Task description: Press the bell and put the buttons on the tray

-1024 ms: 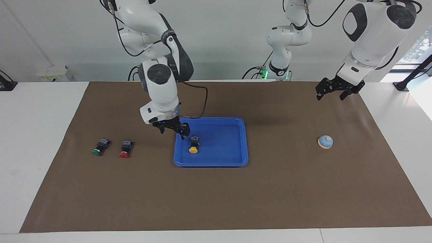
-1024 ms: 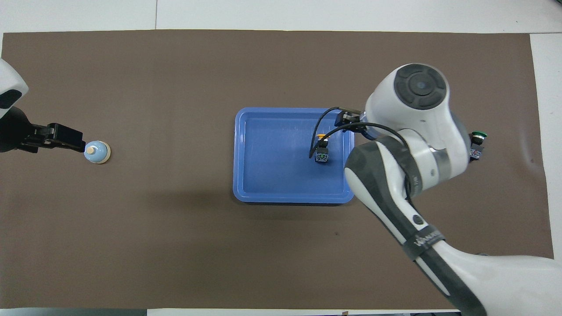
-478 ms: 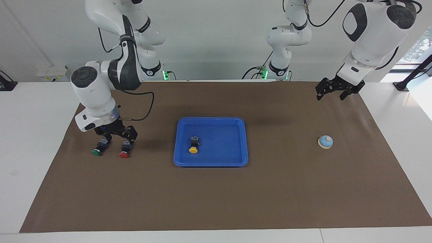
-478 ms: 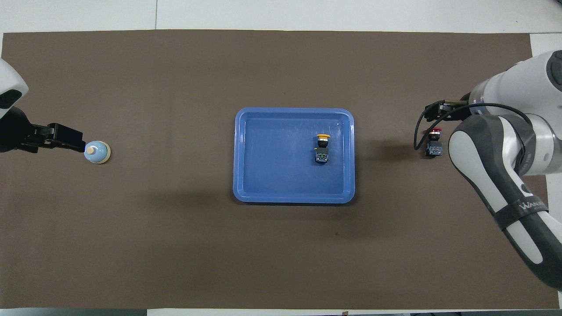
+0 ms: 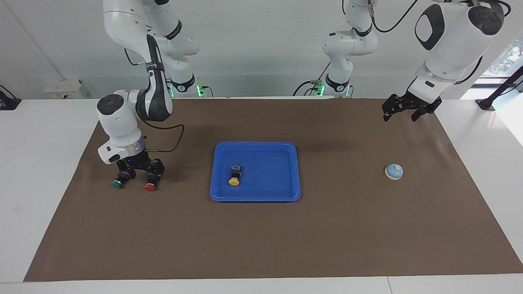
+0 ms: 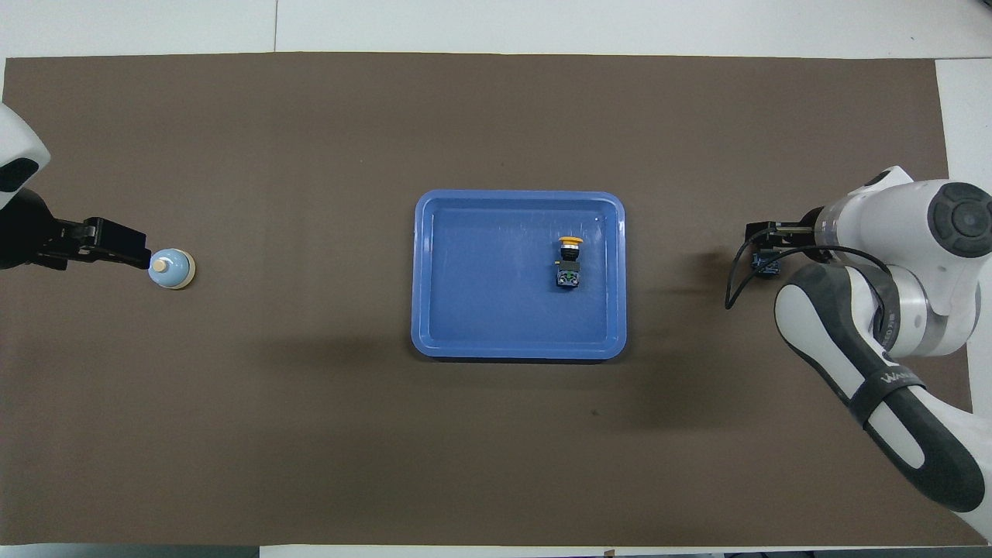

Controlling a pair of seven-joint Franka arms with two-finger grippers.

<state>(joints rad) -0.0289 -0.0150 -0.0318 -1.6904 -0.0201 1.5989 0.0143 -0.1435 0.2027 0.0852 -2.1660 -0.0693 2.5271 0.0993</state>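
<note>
Having left the yellow button [image 5: 234, 178] in the tray [image 5: 286, 171], I swung my right gripper [image 5: 140, 170], jaws spread, down over the red button [image 5: 150, 182], the next pick, while my open left gripper [image 5: 402, 112] waited over the mat near the bell [image 5: 394, 171].

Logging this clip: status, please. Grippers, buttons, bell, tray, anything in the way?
Right gripper open, low over red button, green button beside. Left gripper open, waiting up over the mat. Yellow button in tray; bell untouched. Nothing in the way.

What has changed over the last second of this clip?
The right gripper left the tray, crossed to the right arm's end and dropped open over the red button and green button. Yellow button, bell and waiting left gripper stayed put.
</note>
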